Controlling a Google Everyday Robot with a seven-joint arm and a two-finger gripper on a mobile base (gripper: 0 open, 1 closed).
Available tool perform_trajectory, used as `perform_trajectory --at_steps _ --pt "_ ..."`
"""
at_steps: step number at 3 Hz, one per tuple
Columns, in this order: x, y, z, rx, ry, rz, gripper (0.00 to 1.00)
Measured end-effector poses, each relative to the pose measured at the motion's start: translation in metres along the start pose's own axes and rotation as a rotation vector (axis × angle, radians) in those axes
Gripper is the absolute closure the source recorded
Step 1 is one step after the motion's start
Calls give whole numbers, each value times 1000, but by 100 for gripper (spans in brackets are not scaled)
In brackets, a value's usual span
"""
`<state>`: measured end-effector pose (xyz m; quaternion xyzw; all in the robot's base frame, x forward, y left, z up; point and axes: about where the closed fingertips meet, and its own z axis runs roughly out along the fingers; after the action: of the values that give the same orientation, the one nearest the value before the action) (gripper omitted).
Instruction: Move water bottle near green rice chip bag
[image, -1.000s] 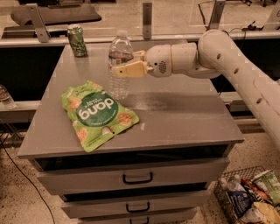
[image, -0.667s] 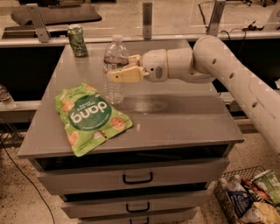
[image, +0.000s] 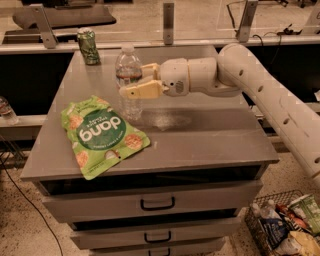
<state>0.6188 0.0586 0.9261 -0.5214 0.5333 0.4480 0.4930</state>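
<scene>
Releasing the water bottle (image: 131, 106) around its label band, the gripper (image: 131, 80) has its two tan fingers (image: 145, 90) opening away from the clear plastic. One runs across the near side and the other shows behind. The bottle stands upright between them, with its white cap above the fingers and its ribbed lower body below. I cannot tell whether its base touches the tabletop (image: 210, 130) or hovers just off it.

The bottle looks thin-walled and light, apparently holding little water, so it should carry easily. It will dent under a hard squeeze, and being tall it will tip if released unevenly. The opening gripper at the dark-and-red band is high on the bottle, just under the shoulder. A grip nearer mid-body would steady it more, though the band's paper surface probably offers better friction than the smooth plastic.

The green rice chip bag (image: 102, 134) lies flat on the tabletop below the fingertips, on the camera side, close to the bottle's base but apart from it. It is a soft, glossy pouch with crimped edges, and it would slide if nudged. It looks best to leave the bottle beside it, not on it.

A green can (image: 89, 46) stands well beyond the fingertips at the far corner. The tabletop is smooth grey with a dull sheen.
</scene>
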Motion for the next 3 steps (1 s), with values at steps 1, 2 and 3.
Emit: perform_trajectory --at_steps 1,2,3 --pt "-3 2 2 -18 -4 -30 0" --pt "-4 3 2 -24 -4 -40 0" --pt "-13 -11 -12 20 16 -84 0"
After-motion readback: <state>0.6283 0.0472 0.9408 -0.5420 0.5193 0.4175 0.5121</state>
